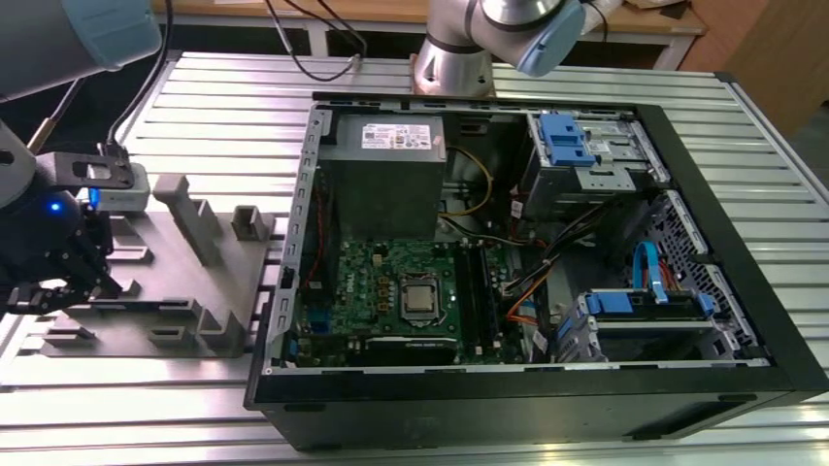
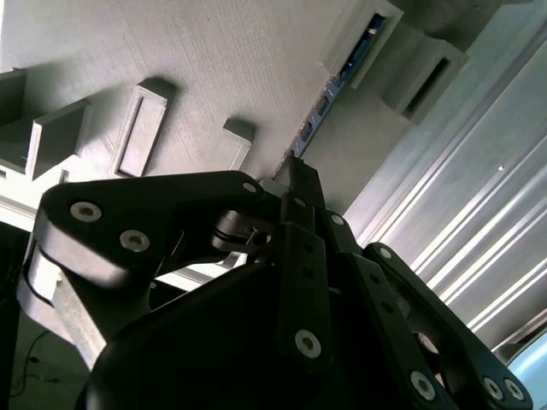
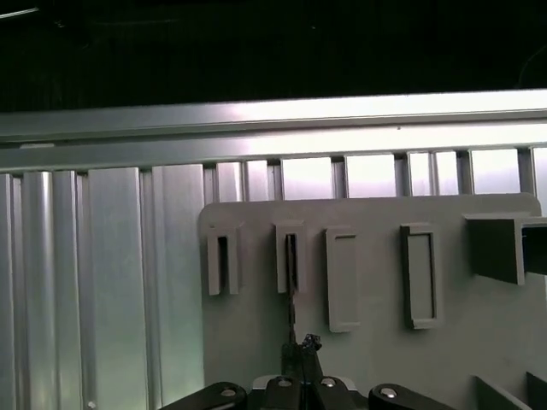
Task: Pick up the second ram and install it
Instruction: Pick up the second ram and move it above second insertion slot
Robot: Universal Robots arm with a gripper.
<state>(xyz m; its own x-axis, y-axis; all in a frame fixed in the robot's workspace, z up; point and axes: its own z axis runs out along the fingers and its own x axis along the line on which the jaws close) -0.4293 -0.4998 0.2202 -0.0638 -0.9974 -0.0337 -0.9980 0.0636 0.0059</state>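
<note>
Here the end effector point(image 2: 293, 173) is closed, pinching the thin, dark second ram point(image 2: 323, 101) edge-on.

We see even, soft light in the exterior view, with glare on the ribbed bench point(image 1: 194, 87). In the second wrist view the tool point(image 2: 297, 184) is a dark mass against bright streaks.

Silver arm point(image 1: 456, 60), pale-blue joint caps point(image 1: 550, 39), black gripper point(image 2: 295, 175), silver screws point(image 2: 308, 343)
</note>
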